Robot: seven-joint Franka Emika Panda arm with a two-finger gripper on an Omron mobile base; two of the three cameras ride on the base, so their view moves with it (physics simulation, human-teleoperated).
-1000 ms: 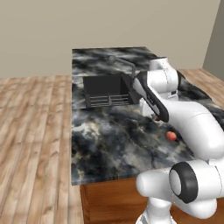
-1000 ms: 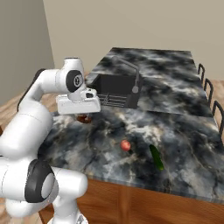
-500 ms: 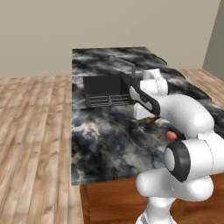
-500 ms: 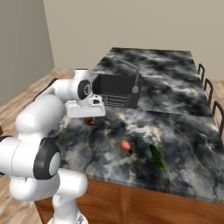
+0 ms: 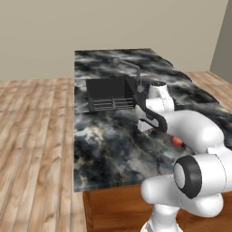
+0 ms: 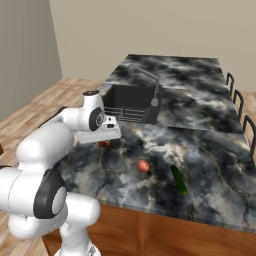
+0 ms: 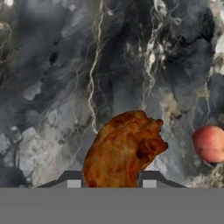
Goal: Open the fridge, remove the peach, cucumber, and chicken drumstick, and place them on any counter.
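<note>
My gripper (image 7: 111,181) is shut on the chicken drumstick (image 7: 122,151), an orange-brown lump held just above the marbled counter (image 7: 65,65). In the right base view the drumstick (image 6: 105,144) peeks out under the gripper (image 6: 106,141), near the counter's (image 6: 210,150) left edge and in front of the sink. The peach (image 6: 143,166) lies on the stone a short way to the right, with the dark green cucumber (image 6: 178,180) beyond it. The peach (image 7: 209,143) also appears at the right of the hand view, and partly behind my arm (image 5: 176,141). The fridge is out of view.
A black sink (image 6: 132,100) with a wire rack and a dark faucet (image 6: 150,80) sits just behind the gripper. Dark chair backs (image 6: 237,100) line the counter's far right edge. Wood floor lies left of the counter (image 5: 104,149).
The hand has come down and a little toward the front of the counter with the drumstick still in it. Peach and cucumber have not moved.
</note>
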